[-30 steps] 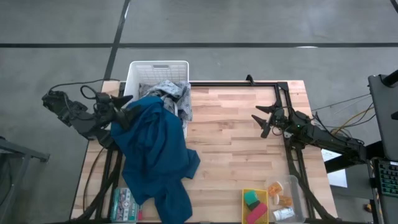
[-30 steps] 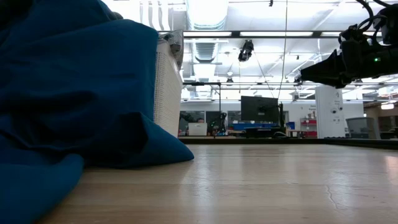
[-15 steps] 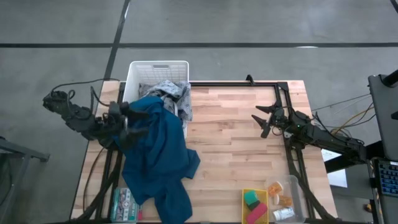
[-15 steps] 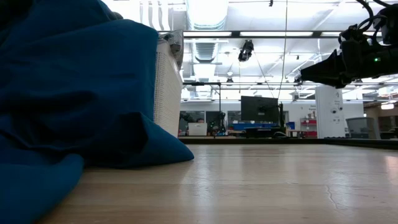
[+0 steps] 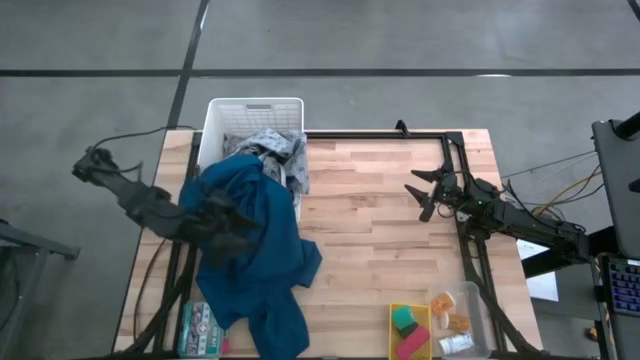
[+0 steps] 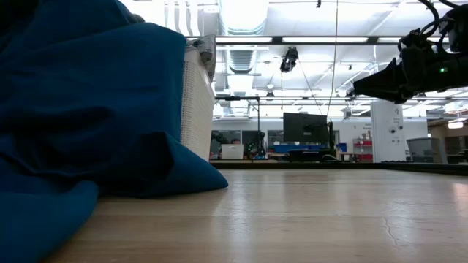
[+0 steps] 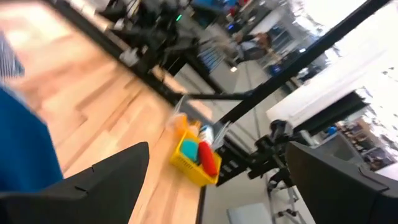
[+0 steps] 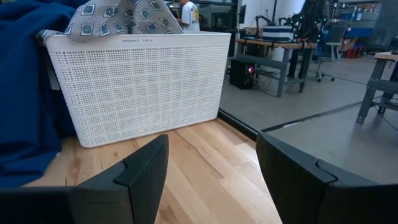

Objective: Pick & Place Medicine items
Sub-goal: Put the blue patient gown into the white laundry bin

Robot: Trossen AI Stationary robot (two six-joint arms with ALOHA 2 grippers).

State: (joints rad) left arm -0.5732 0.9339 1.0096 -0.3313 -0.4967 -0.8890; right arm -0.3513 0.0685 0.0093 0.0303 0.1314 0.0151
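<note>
You are looking at two arms, one white basket [image 5: 252, 110], one blue cloth [image 5: 250, 245], one patterned cloth [image 5: 272, 146], one yellow tray [image 5: 409, 312] holding one green block [image 5: 403, 320] and one pink block [image 5: 412, 344], one clear bin [image 5: 470, 300], and one flat box [image 5: 199, 328].

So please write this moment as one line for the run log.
left gripper: open, empty, over blue cloth | right gripper: open, empty, above table | medicine items: untouched in clear bin
</note>
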